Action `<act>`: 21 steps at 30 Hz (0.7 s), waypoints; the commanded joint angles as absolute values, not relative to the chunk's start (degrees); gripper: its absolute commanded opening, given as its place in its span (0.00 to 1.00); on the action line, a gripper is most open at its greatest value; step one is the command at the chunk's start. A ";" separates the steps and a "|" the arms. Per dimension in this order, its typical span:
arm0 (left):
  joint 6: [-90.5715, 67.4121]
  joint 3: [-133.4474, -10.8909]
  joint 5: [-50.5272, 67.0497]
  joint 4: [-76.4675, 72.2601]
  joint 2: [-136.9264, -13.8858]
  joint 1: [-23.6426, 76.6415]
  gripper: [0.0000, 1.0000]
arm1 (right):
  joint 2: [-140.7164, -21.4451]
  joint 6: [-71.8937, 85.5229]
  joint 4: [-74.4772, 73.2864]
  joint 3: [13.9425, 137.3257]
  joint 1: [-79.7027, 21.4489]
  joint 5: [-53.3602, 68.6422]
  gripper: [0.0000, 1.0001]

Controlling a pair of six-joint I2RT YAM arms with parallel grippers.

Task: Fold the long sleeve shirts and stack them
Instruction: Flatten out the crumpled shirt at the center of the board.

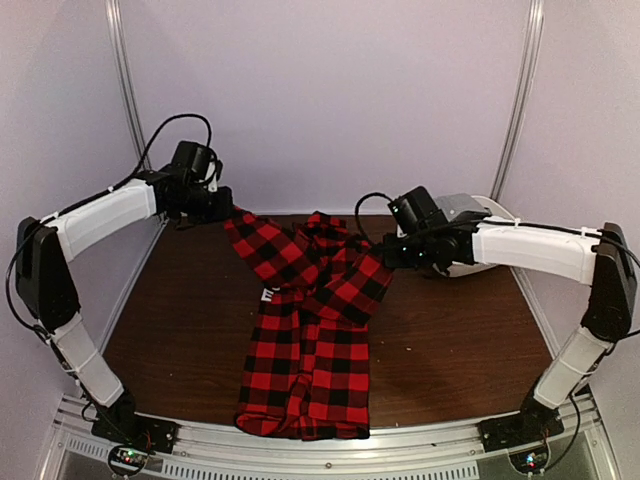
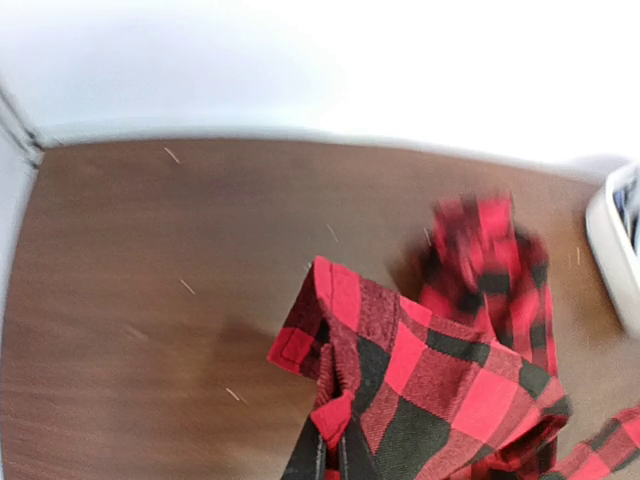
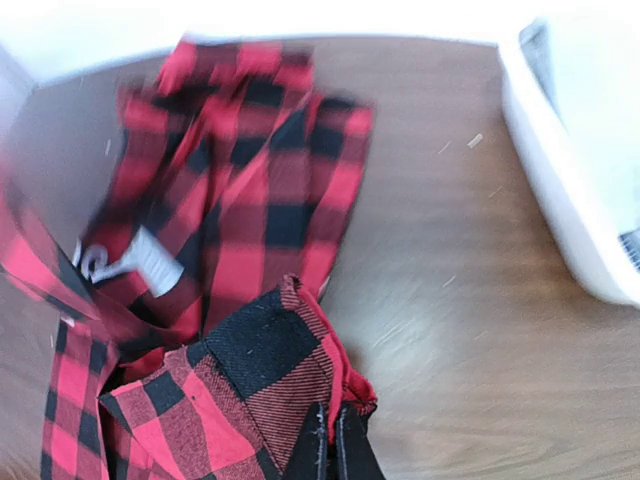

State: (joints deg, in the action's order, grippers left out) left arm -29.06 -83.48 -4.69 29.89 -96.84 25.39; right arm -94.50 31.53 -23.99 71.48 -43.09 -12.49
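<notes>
At the left, raised above the brown surface (image 1: 180, 320): left hand (image 1: 222, 203), pressed together and pinching the end of one sleeve of the red-and-black checked shirt (image 1: 305, 330). Seen from the left wrist as dark fingertips (image 2: 312, 462) clamped on a folded edge of cloth (image 2: 420, 380), with bare wood beneath.

In the middle: sleeves of the shirt lifted towards the two grips, upper part lying in bunched folds on the surface, lower part lying flat on the surface and reaching down to its near edge. A small white patch (image 1: 268, 295) among the folds, perhaps a label, too blurred to read.

At the right: right hand (image 1: 385, 250), likewise closed tight on the end of the other sleeve, held off the wood. Just behind that arm, a white tub (image 1: 484, 206) at the far right corner.
</notes>
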 commanded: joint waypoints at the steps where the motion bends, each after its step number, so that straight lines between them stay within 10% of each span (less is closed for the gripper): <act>1: -24.53 -95.63 -6.59 33.39 -95.13 15.76 0.00 | -87.98 26.46 -29.63 77.58 -34.84 -17.66 0.00; 21: -21.89 -115.96 -3.38 39.31 -104.81 7.56 0.00 | -81.57 21.76 -36.67 87.95 -20.57 -14.88 0.00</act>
State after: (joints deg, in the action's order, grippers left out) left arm -22.41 -115.98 -7.09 40.23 -103.98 7.55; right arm -82.83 22.20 -35.53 88.68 -20.75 -16.38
